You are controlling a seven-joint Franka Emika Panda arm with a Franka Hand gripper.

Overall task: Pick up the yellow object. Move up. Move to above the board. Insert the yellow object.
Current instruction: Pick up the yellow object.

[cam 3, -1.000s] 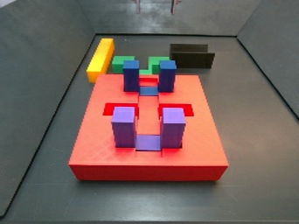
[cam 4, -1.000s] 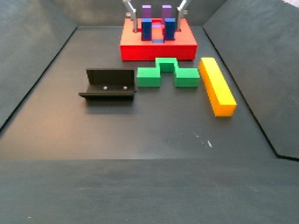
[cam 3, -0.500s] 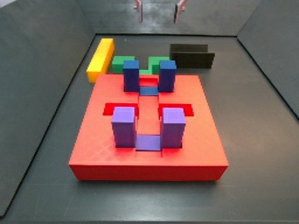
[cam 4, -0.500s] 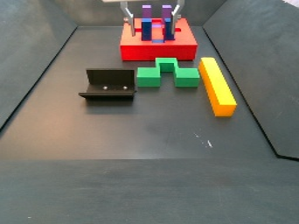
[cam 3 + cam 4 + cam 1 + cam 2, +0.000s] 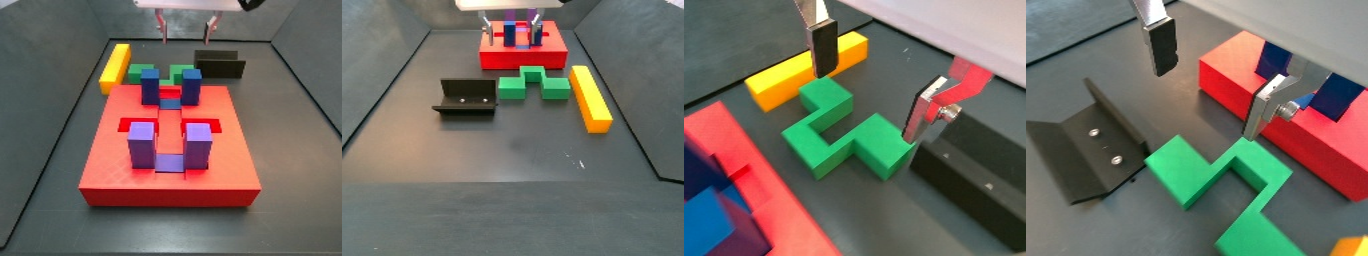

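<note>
The yellow object (image 5: 116, 65) is a long yellow-orange bar lying flat on the grey floor beside the green notched block; it shows in both side views (image 5: 589, 97) and in a wrist view (image 5: 798, 75). The board (image 5: 171, 160) is a big red slab with blue and purple posts, seen also in the other views (image 5: 523, 50) (image 5: 1240, 75). My gripper (image 5: 187, 28) hangs open and empty, high above the green block, clear of the bar. In both wrist views (image 5: 871, 85) (image 5: 1211, 85) nothing lies between its fingers (image 5: 823, 45).
A green notched block (image 5: 160, 72) (image 5: 533, 84) (image 5: 838, 130) lies between the bar and the black fixture (image 5: 221, 64) (image 5: 466, 97) (image 5: 1086, 140). Grey tray walls rise on all sides.
My gripper has come down from the top edge of both side views, so more of the hand now shows. The bar, board and blocks have not moved.
</note>
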